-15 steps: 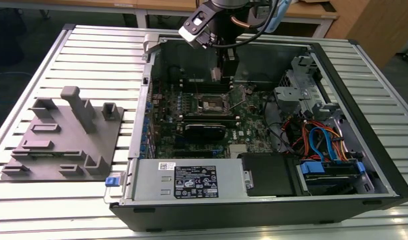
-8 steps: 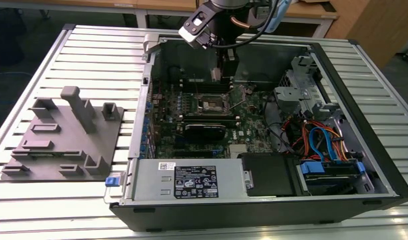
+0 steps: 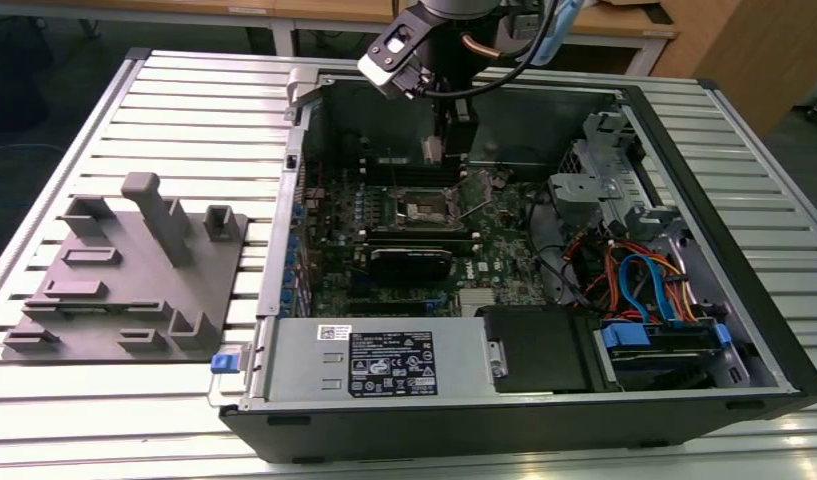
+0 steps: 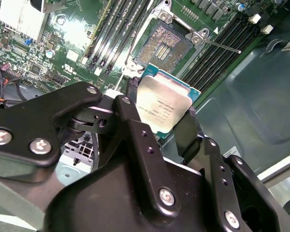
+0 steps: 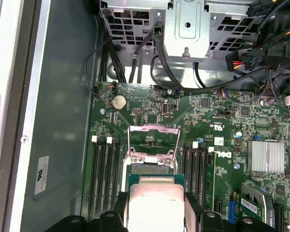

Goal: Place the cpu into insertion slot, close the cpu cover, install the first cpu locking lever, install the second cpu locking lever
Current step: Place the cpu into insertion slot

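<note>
One hand (image 4: 157, 121) pinching the cpu (image 4: 163, 101) by its edges, held clear of the bare insertion slot (image 4: 162, 46), cpu cover (image 5: 152, 140) standing open, green motherboard (image 5: 222, 121) beneath

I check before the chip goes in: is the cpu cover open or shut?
Open. In the first wrist view the cpu cover is swung back off the bare insertion slot; the gripper holds the cpu.
</note>
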{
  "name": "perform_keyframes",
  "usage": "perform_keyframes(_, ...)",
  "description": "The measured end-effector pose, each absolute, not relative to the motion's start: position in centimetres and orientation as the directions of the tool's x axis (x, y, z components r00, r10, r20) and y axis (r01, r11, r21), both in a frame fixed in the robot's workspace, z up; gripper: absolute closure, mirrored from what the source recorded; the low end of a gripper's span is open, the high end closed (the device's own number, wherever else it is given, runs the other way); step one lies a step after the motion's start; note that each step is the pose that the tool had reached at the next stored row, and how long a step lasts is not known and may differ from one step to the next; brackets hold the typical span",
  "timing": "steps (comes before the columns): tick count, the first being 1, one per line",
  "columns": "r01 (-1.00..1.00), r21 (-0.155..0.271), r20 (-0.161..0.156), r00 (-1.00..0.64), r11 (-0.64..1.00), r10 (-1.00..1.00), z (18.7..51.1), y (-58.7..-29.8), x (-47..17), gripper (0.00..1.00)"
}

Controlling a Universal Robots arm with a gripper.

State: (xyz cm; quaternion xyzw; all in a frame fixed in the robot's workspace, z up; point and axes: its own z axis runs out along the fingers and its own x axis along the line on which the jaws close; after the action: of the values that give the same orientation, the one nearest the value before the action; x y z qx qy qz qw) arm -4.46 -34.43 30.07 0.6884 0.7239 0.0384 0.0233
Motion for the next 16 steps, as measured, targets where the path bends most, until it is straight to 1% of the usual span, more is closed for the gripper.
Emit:
perform_keyframes(8, 0.995, 0.088, 0.02, -0.051, 0.049, 0.999, 30.0, -34.4, -4.5, 0.46)
perform_keyframes(16, 0.995, 0.087, 0.019, -0.048, 0.046, 0.999, 28.6, -34.4, -4.5, 0.46)
